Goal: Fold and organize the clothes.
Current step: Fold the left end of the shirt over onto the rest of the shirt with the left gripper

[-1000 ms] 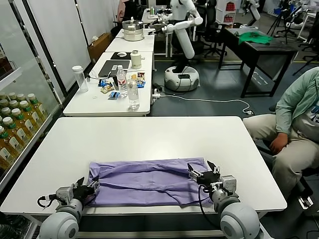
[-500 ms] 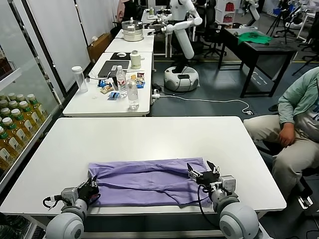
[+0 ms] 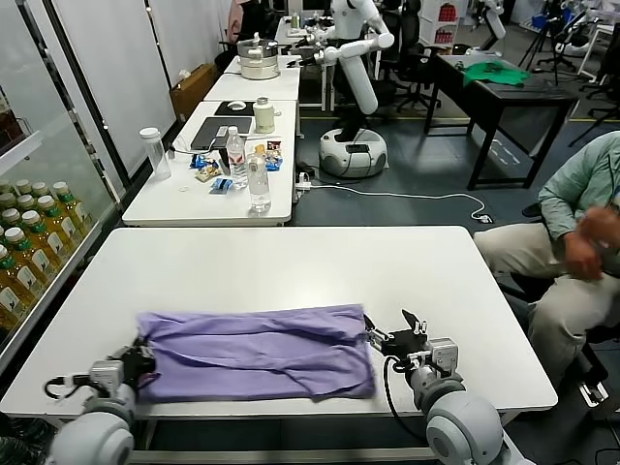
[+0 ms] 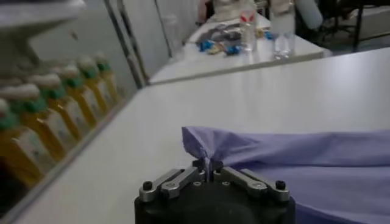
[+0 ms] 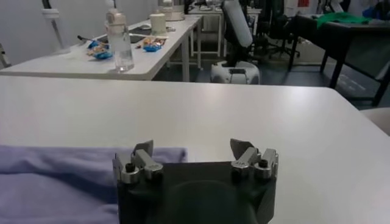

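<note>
The clothes, a lavender T-shirt, lie folded into a long, creased strip near the front edge of the white table. My left gripper is at the shirt's left end and is shut on a pinched corner of the fabric, which bunches up between its jaws. My right gripper stands open just off the shirt's right end, with its jaws wide apart and nothing between them. In the right wrist view the shirt's edge lies beside one of the fingers.
Rows of yellow drink bottles stand on shelves at the left, close to the table's edge. A seated person is at the right. Behind my table is a second table with bottles and clutter.
My left gripper has shut on the shirt's left corner and pulled leftward. The whole shirt has slid left with it, away from the right gripper, which has stayed in place.
</note>
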Action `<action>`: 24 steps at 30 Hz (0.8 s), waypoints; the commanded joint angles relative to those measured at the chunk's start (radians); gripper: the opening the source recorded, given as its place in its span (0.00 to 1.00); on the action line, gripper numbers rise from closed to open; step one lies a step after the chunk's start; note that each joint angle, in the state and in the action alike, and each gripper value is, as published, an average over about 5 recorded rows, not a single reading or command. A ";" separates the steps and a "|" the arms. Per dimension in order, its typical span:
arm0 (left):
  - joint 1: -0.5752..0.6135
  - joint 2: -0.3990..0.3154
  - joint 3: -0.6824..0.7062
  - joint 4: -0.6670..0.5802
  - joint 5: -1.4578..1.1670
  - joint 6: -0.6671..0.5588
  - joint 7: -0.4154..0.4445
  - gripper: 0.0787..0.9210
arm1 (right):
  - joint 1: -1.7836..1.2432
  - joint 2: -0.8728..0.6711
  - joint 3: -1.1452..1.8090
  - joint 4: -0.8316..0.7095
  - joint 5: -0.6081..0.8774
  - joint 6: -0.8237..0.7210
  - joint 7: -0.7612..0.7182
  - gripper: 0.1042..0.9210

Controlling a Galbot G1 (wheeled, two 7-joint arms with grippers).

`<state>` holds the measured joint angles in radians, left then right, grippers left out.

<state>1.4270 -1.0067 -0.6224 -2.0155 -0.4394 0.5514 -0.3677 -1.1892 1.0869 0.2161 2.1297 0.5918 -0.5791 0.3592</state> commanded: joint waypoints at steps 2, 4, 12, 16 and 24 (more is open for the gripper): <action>0.050 0.102 -0.360 0.089 0.184 -0.025 0.052 0.03 | 0.002 -0.003 0.002 0.002 0.001 0.001 -0.003 0.88; 0.049 0.112 -0.378 0.098 0.177 -0.029 0.063 0.03 | 0.004 -0.002 0.003 0.000 0.001 0.001 -0.004 0.88; 0.045 0.030 -0.187 -0.189 -0.173 0.031 0.077 0.03 | 0.011 -0.003 0.000 0.000 0.000 0.000 -0.001 0.88; 0.028 -0.008 -0.037 -0.273 -0.268 0.031 0.093 0.03 | 0.002 -0.011 0.006 0.005 -0.001 0.000 0.001 0.88; -0.094 -0.103 0.149 -0.175 -0.269 0.025 0.135 0.03 | -0.003 -0.003 0.005 0.003 -0.008 0.000 0.001 0.88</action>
<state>1.4216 -1.0216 -0.6778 -2.1653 -0.5901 0.5681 -0.2704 -1.1901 1.0812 0.2214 2.1319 0.5853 -0.5790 0.3596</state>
